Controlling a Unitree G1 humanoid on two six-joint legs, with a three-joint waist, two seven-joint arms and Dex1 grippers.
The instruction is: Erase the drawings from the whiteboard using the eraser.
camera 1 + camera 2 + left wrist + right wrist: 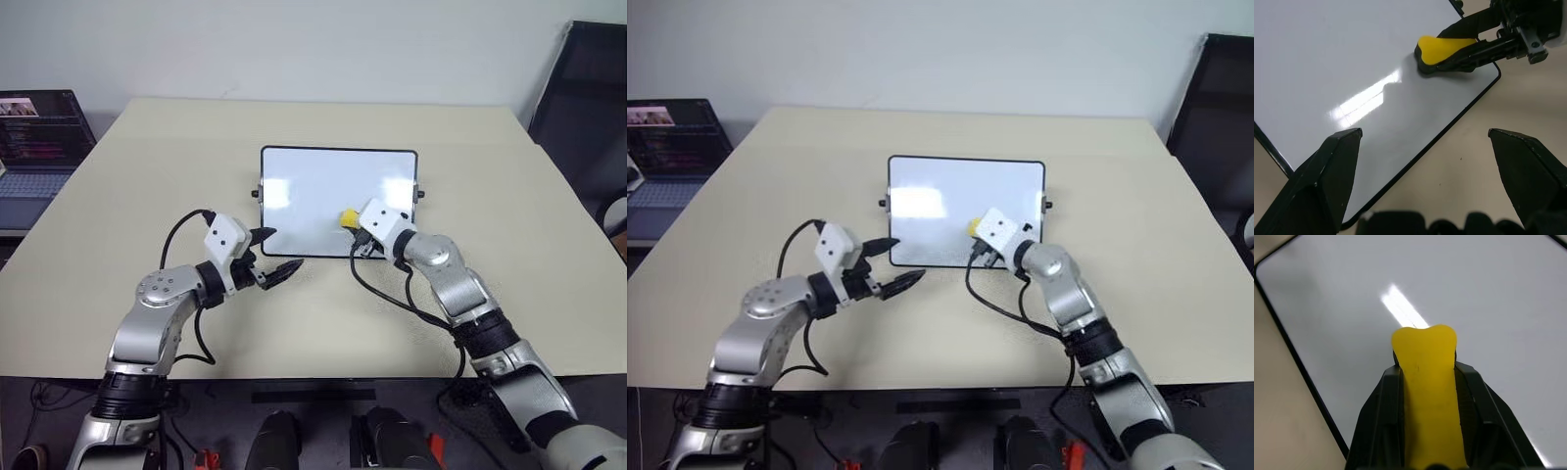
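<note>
yellow eraser [1427,382] with dark underside over glossy white whiteboard [313,186].

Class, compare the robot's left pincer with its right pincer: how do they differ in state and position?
The left pincer is open and empty; the right pincer is shut on the eraser. The left pincer sits at the whiteboard's near left corner; the right pincer reaches over the near right part of the board, holding the eraser at its surface. Both have two black fingers and point toward the whiteboard.
</note>
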